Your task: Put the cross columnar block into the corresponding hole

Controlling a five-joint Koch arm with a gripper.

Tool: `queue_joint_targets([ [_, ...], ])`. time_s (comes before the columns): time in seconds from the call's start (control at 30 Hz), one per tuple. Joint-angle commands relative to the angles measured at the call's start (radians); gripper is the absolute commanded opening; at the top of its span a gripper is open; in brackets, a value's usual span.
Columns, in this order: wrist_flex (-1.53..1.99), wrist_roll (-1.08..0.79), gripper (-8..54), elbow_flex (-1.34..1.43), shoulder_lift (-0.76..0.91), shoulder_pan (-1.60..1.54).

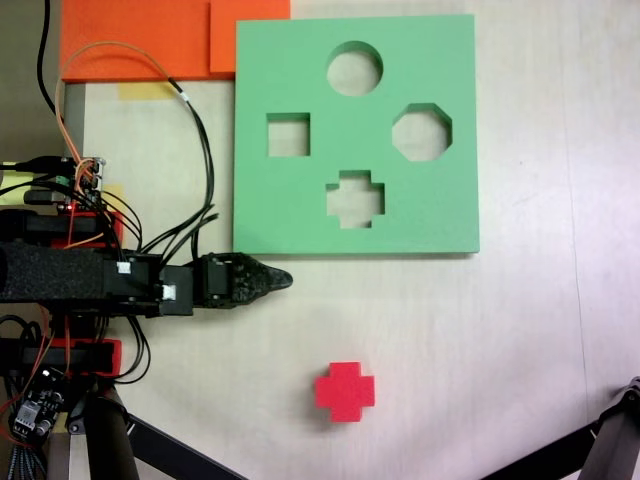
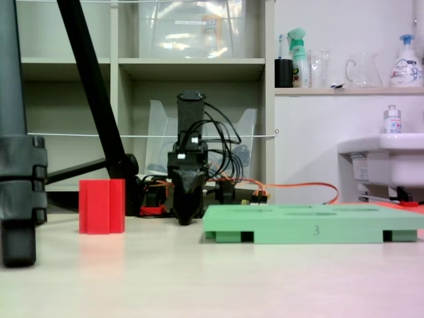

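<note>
Block (image 1: pixel 345 391) sits alone on the bare table (image 1: pixel 480 340), plus face up in the top-down fixed view, well apart from the board (image 1: pixel 300 205) and below it in that picture. Judging from this, nothing has been picked up yet; the block waits where the arm can reach it.

Gripper (image 1: pixel 285 279) lies low just off the board's lower left corner, pointing right in the top-down view, between board and block but touching neither. Its tips seem drawn to 1 dark point, yet the jaws overlap in both fixed views, so I cannot tell whether they are apart or together. Nothing is between them.

Board holds 4 cutouts: round, square, octagonal and the plus hole (image 1: pixel 355 198) near its lower edge. All 4 show only table through them. In the low fixed view the block (image 2: pixel 101 206) stands left of the gripper (image 2: pixel 186 218), and the board (image 2: pixel 311 224) lies flat to its right.
</note>
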Motion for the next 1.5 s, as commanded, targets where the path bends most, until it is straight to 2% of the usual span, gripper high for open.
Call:
queue_joint_targets([
  [0.0,0.017,0.058,34.7,0.072,0.061,-0.029],
  [0.23,0.014,0.135,33.7,0.072,0.061,0.005],
  [0.3,0.006,0.261,34.0,0.072,0.061,0.083],
  [0.33,-0.029,0.373,33.9,0.071,0.061,0.097],
  [0.4,-0.087,0.822,31.7,0.017,0.063,0.114],
  [0.47,-0.092,1.132,31.6,-0.067,0.061,0.196],
  [0.6,0.103,1.37,28.0,-0.281,0.063,0.324],
  [0.67,0.442,1.499,27.7,-0.502,0.058,0.354],
  [0.7,0.557,1.542,25.1,-0.594,0.052,0.368],
  [0.9,1.026,1.586,20.7,-1.058,-0.1,0.391],
  [1.0,1.092,1.416,20.7,-1.204,-0.207,0.413],
  [1.17,1.233,1.365,21.3,-1.381,-0.382,0.457],
  [1.2,1.296,1.341,25.2,-1.454,-0.449,0.469],
  [1.23,1.355,1.324,37.5,-1.523,-0.515,0.471],
  [1.27,1.381,1.321,45.2,-1.557,-0.552,0.471],
  [1.3,1.385,1.316,49.5,-1.565,-0.577,0.471],
  [1.47,1.378,1.287,50.0,-1.569,-0.644,0.486],
])
